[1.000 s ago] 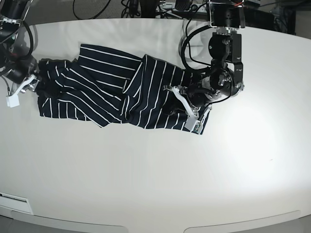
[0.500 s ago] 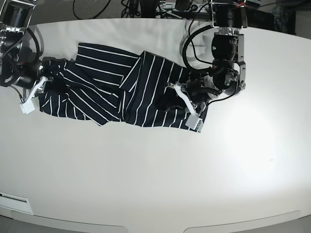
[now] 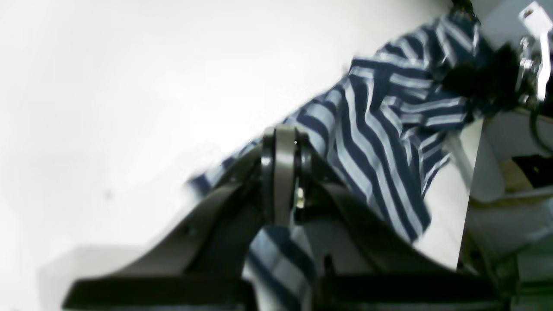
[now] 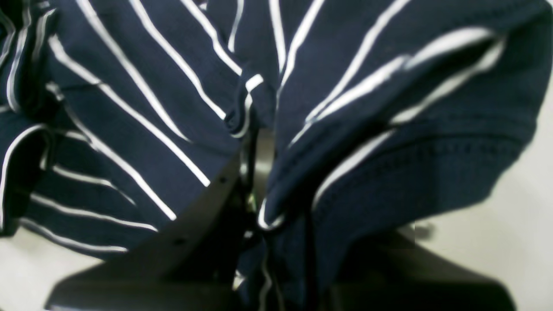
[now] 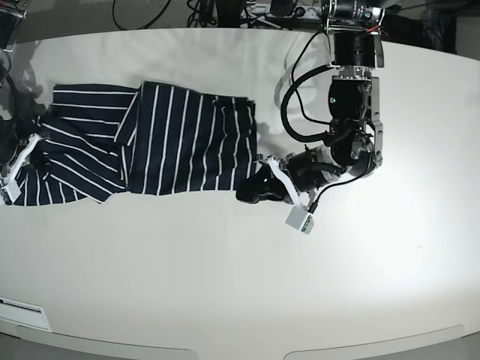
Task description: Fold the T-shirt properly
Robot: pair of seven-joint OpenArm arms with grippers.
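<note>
The T-shirt (image 5: 172, 139), dark navy with thin white stripes, lies stretched across the back left of the white table (image 5: 225, 270). My left gripper (image 5: 274, 187) is shut and empty just past the shirt's right end. In the left wrist view its fingers (image 3: 281, 172) meet with striped cloth (image 3: 380, 129) running out beyond them. At the shirt's left end, by the table's left edge, my right gripper (image 5: 19, 169) is pinching it. In the right wrist view folds of cloth (image 4: 151, 108) wrap the closed fingers (image 4: 255, 172).
The left arm's black column (image 5: 352, 90) rises behind the shirt's right end, with looped cables (image 5: 296, 82) beside it. More cables (image 5: 225, 11) lie beyond the table's far edge. A white label (image 5: 19, 306) sits at the front left rim.
The right gripper closed on the shirt's left end and drew it toward the left edge. The crumpled shirt is now farther left. The left gripper rose a little.
</note>
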